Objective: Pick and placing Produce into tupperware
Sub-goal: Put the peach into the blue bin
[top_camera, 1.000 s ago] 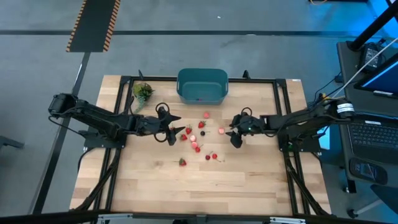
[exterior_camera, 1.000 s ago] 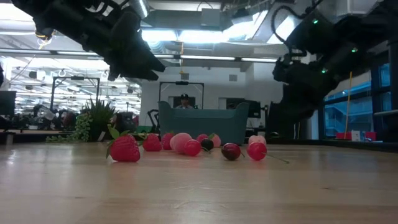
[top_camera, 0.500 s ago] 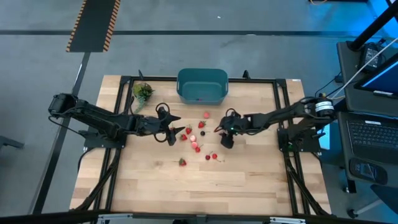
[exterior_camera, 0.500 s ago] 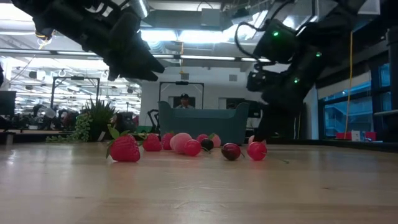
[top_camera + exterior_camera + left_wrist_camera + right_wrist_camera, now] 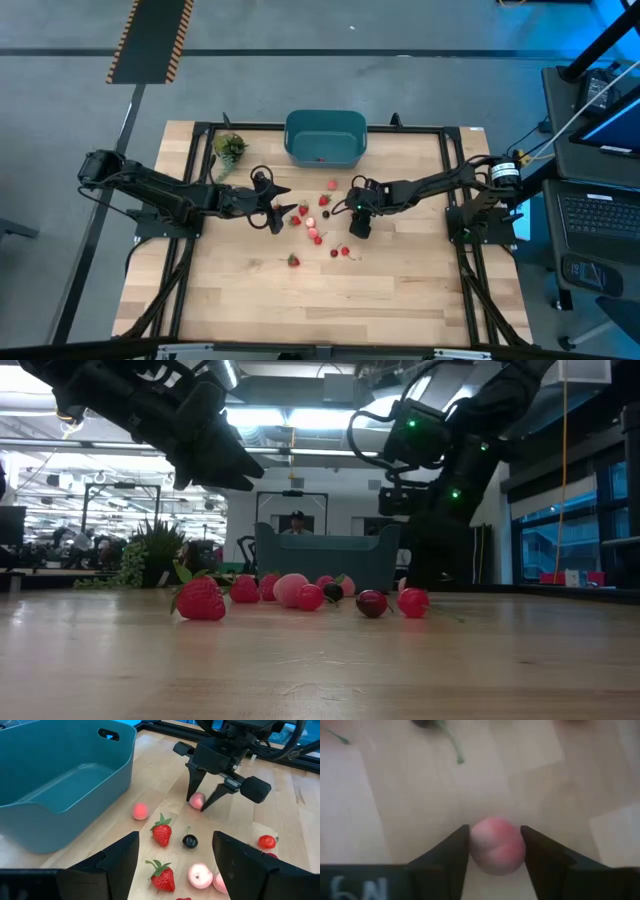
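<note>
The produce (image 5: 318,226) lies scattered on the wood table, in front of the teal tupperware (image 5: 325,137): small red strawberries, a dark cherry and a few pink pieces. My right gripper (image 5: 201,805) is open and points down over one pink round piece (image 5: 197,800), with a finger on each side of it. The same piece fills the gap in the right wrist view (image 5: 497,845). My left gripper (image 5: 278,212) is open and hovers above the table at the left edge of the scattered produce, with strawberries (image 5: 162,832) ahead of it. My right gripper comes from above, pointing down, with its fingers (image 5: 457,845) close against both sides of the pink piece (image 5: 497,847). I cannot tell whether they touch it. The piece rests on the table.
A green leafy bunch (image 5: 229,147) lies on the table left of the tupperware. A dark frame (image 5: 205,127) runs along the table's edges. Bare wood (image 5: 320,300) stretches toward the near edge. A person (image 5: 295,520) shows beyond the tupperware in the low view.
My right gripper has moved toward the table's left and come down over the pink piece, which now sits between its fingers. The produce lies where it was.
</note>
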Motion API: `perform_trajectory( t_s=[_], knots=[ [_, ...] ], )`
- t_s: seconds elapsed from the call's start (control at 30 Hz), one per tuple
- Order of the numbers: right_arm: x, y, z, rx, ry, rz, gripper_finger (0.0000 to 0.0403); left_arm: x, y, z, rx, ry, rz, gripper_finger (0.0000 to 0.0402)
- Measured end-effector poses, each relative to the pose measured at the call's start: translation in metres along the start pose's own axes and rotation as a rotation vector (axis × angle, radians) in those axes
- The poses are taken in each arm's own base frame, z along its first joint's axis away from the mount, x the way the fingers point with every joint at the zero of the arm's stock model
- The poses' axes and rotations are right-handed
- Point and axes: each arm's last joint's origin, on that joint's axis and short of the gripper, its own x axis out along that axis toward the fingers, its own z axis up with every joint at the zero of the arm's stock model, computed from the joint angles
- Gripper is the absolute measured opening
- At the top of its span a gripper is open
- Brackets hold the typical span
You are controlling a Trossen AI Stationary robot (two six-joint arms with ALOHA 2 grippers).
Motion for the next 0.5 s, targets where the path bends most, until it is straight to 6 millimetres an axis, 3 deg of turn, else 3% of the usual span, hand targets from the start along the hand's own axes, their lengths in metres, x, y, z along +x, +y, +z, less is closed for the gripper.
perform_trajectory(
  t_s=[0.17,0.5],
  knots=[
    [0.0,0.0,0.001,-0.003,-0.001,0.001,0.0105,0.0,0.0,0.0,-0.001,0.0,0.0,0.0245],
    [-0.012,0.0,0.012,-0.091,-0.121,-0.023,0.0106,0.0,0.0,0.0,-0.002,0.001,0.001,0.0245]
  ],
)
